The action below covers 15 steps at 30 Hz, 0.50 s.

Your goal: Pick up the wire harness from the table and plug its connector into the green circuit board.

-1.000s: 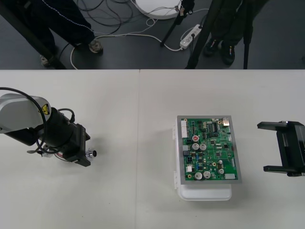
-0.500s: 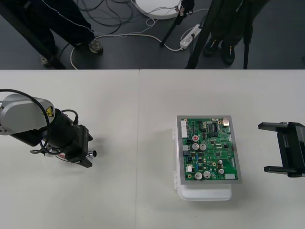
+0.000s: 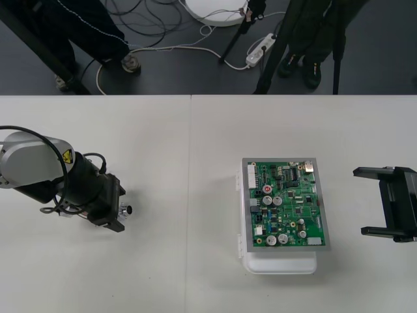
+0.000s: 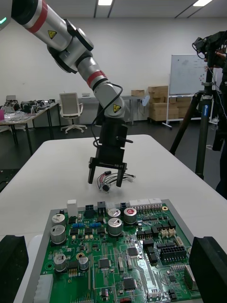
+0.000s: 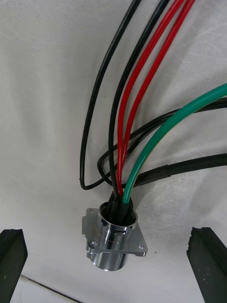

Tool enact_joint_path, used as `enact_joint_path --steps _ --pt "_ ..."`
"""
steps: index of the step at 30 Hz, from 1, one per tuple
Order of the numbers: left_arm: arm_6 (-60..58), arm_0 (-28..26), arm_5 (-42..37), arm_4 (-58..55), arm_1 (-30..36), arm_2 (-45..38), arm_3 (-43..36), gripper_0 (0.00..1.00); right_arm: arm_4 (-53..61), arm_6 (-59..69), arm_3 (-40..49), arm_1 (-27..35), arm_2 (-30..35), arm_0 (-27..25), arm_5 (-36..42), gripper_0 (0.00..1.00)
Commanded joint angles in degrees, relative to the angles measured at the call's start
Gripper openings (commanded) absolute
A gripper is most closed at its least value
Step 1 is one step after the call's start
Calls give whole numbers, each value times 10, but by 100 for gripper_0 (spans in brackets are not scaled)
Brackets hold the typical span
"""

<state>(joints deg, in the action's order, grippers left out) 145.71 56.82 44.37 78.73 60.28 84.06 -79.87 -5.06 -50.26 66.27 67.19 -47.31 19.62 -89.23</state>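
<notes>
The wire harness lies on the table at the left, its round metal socket [image 3: 126,210] pointing right. Close up, the flanged socket [image 5: 113,234] sits between the fingers, and red, black and green wires [image 5: 137,118] loop away from it. My left gripper [image 3: 118,208] hangs open over the harness with a finger [image 5: 12,258] on either side of the socket, not touching it. The green circuit board [image 3: 285,212] rests on its white base [image 3: 280,264] right of centre. My right gripper [image 3: 384,202] waits open at the right edge. From there the left gripper [image 4: 107,174] stands above the harness [image 4: 108,182], beyond the board [image 4: 118,255].
The table's far edge [image 3: 208,96] borders dark floor with cables and tripod legs. Bare tabletop [image 3: 189,215] lies between the harness and the board.
My left arm has shifted slightly, settling the gripper a little closer over the harness. The harness, the board and the right arm have not moved.
</notes>
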Motion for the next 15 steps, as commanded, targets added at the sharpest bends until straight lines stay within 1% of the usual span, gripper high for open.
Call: enact_joint_path --steps 1,15 --pt "91 -12 -23 5 -14 8 0 100 8 -4 5 5 15 -8 -8 100" --pt "93 -15 -35 14 -28 7 14 100 10 -3 5 5 15 -8 -8 100"
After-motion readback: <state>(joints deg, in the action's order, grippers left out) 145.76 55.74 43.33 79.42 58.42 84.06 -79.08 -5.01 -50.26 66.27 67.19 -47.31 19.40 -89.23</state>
